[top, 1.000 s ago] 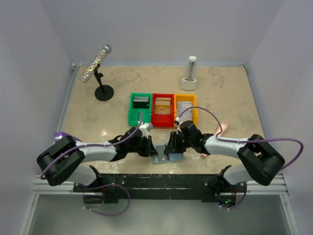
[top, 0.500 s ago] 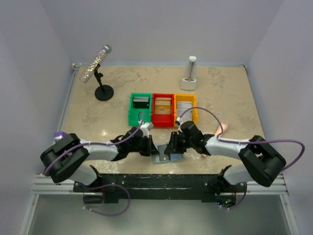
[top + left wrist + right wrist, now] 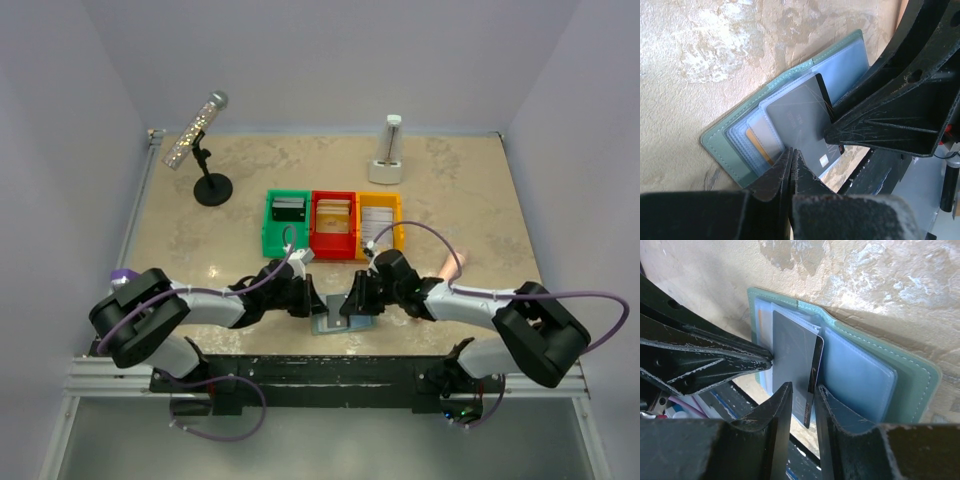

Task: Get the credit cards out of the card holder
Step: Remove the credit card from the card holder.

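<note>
The card holder (image 3: 338,322) lies open at the table's near edge, pale blue-green with clear pockets (image 3: 720,145) (image 3: 920,385). A grey credit card (image 3: 800,120) (image 3: 792,350) sticks partly out of the pockets, its dark edge lifted. My left gripper (image 3: 305,300) (image 3: 790,151) is shut with nothing between its fingers, and its tip rests on the pockets beside the grey card. My right gripper (image 3: 350,300) (image 3: 804,386) is partly open, one finger on each side of the card's lifted edge with gaps showing. An orange card (image 3: 760,145) sits in a lower pocket.
Green (image 3: 286,222), red (image 3: 333,224) and yellow (image 3: 380,222) bins with cards in them stand in a row behind the grippers. A microphone on a stand (image 3: 205,160) is at the back left, a white upright object (image 3: 388,150) at the back right. The table edge runs just below the wallet.
My left gripper has closed from slightly open to shut. The right gripper's jaws have narrowed a little around the card's edge. Both arms have barely shifted.
</note>
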You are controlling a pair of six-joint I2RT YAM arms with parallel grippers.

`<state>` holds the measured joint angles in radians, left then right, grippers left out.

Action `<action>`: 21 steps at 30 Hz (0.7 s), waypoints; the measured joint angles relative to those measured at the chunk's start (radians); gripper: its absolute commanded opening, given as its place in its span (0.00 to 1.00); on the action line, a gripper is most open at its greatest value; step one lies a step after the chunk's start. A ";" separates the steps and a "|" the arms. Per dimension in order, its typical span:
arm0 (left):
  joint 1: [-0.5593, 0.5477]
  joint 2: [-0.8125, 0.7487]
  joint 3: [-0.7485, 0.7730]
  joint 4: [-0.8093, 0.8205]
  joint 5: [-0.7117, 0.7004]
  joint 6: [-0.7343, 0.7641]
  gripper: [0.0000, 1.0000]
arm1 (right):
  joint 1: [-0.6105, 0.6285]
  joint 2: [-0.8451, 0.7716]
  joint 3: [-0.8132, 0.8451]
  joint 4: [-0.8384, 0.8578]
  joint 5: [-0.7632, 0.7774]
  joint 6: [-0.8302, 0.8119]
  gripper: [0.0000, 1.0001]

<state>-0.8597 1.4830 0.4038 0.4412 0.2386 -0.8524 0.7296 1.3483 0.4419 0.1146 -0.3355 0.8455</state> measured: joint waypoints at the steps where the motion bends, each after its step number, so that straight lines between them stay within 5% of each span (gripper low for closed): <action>1: 0.000 0.003 0.000 0.005 0.000 -0.002 0.00 | -0.003 -0.004 -0.005 0.002 0.000 0.001 0.28; 21: 0.000 0.034 0.008 0.043 -0.005 -0.005 0.00 | -0.031 -0.049 -0.044 0.017 -0.012 0.010 0.29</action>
<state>-0.8600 1.5166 0.4118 0.4839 0.2340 -0.8570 0.6987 1.2995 0.3981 0.1318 -0.3473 0.8558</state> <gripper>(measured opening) 0.014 0.283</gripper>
